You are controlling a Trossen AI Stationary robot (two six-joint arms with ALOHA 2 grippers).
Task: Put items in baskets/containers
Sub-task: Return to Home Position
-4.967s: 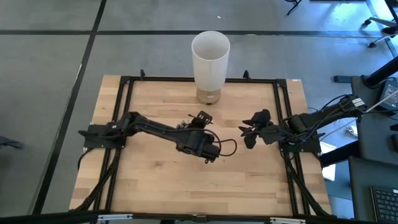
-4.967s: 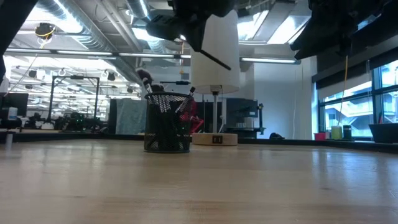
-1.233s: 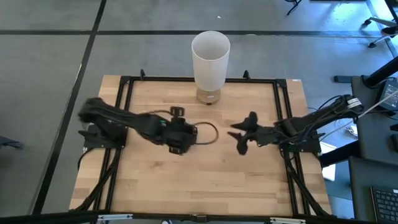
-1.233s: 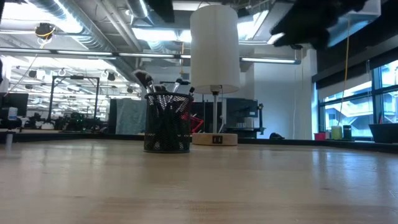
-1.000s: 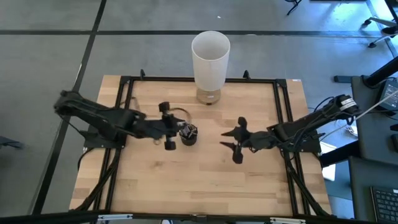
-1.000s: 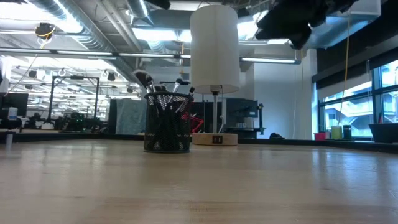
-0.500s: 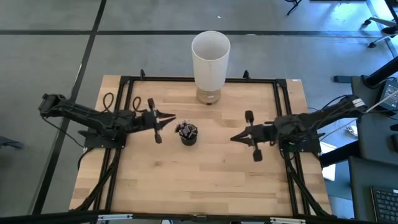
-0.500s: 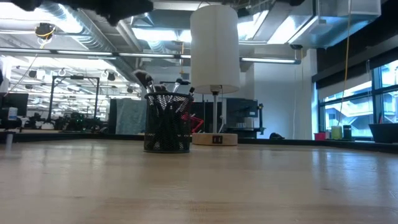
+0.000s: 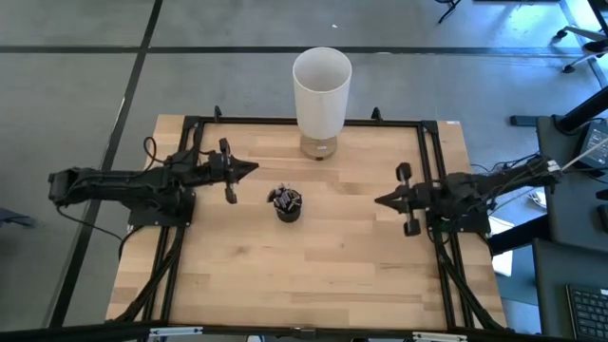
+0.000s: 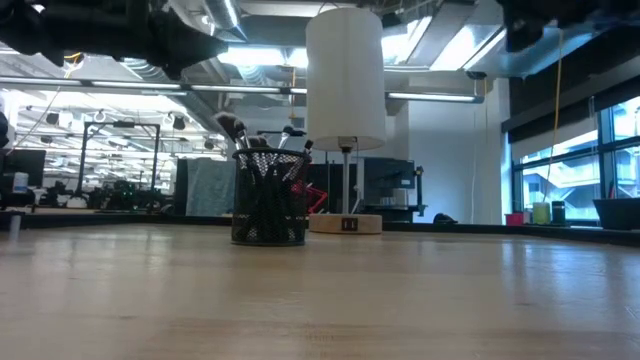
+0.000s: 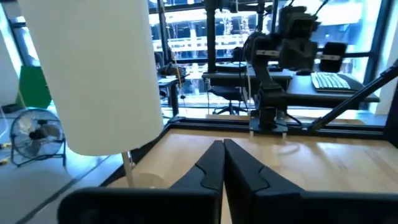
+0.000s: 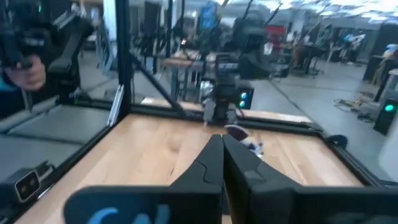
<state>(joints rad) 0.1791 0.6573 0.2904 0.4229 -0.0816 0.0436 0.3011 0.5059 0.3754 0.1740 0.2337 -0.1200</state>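
A small dark mesh cup [image 9: 288,206] stands on the wooden table near its middle. Several makeup brushes [image 10: 250,135] stand in it, bristle tips up, leaning on the rim [image 10: 270,153]. My left gripper [image 9: 255,169] is shut and has nothing in it. It hovers left of the cup and points toward the table's right. My right gripper [image 9: 378,200] is also shut with nothing in it. It hovers well right of the cup and points left. In each wrist view the two fingers [image 11: 222,149] [image 12: 221,142] meet at their tips.
A tall white cylinder [image 9: 321,85] on a round wooden base [image 10: 345,223] stands at the table's far edge, behind the cup. A black frame [image 9: 190,133] runs round the tabletop. Bare wood lies between the cup and the near edge.
My left gripper has drawn back from beside the cup toward the table's left and slightly far, and its fingers have shut. My right gripper has shut and pulled back toward the table's right edge. The cup and brushes have stayed put.
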